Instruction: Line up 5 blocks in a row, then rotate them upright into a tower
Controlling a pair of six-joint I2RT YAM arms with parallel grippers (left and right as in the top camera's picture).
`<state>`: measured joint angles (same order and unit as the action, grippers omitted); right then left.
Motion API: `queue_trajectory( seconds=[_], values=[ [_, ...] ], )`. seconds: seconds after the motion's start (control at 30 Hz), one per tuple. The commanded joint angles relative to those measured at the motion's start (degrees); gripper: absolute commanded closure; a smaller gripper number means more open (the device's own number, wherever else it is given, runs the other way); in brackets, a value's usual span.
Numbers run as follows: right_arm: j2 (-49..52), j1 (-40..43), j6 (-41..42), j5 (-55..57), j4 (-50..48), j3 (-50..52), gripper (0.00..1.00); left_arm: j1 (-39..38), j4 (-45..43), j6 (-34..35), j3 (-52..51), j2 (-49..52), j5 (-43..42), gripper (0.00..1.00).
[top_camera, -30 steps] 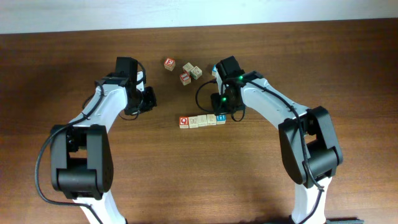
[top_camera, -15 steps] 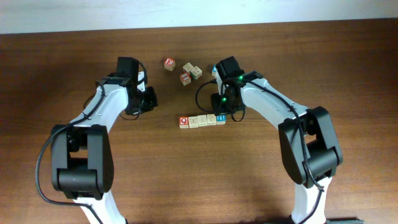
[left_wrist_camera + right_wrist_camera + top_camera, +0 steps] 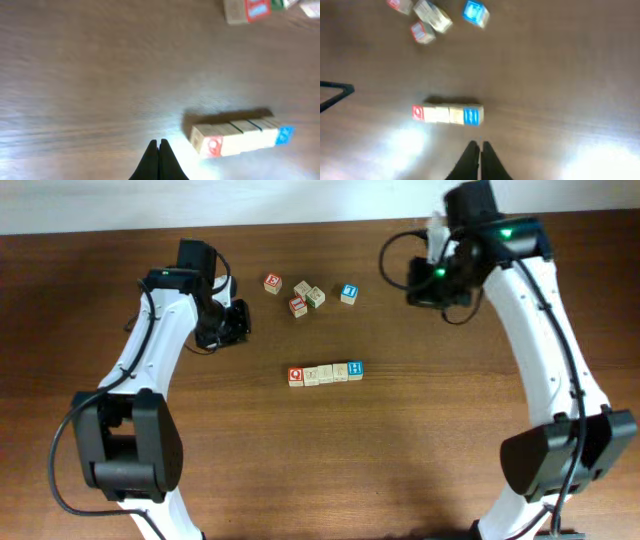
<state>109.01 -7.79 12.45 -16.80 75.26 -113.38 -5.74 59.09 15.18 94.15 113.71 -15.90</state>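
Lying near the middle of the table (image 3: 400,440), the five blocks (image 3: 325,373) form one touching row, with the red face toward the left arm and the blue one toward the right. Loose cubes (image 3: 302,287) sit nearer the far edge. The left gripper (image 3: 160,146) and the right gripper (image 3: 480,146) are both closed together, empty, apart from the row.

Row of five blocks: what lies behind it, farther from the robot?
A loose cluster of blocks and one blue-faced block, all apart from the row. Their undersides are hidden.
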Motion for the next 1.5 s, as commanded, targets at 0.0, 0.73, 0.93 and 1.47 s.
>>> queue_trajectory(
  seconds=[0.0, 0.73, 0.93, 1.47],
  values=[
    [1.4, 1.1, -4.8, -5.9, -2.2, 8.2, 0.95, -1.4, -5.2, -3.8, -7.4, -0.9, -8.8, 1.0],
    [1.5, -1.7, 3.1, -15.5, -46.2, 46.9, 0.95, -3.3, -7.4, -12.5, -11.9, 6.6, -14.6, 1.0],
    [1.6, -1.9, 3.1, -15.5, -46.2, 46.9, 0.95, -3.3, -5.4, -12.4, -11.9, 6.6, -17.6, 1.0],
    [1.6, -1.9, 3.1, -15.3, -46.2, 46.9, 0.96, -3.3, -6.0, -12.5, -11.9, 6.6, -12.3, 1.0]
  ],
)
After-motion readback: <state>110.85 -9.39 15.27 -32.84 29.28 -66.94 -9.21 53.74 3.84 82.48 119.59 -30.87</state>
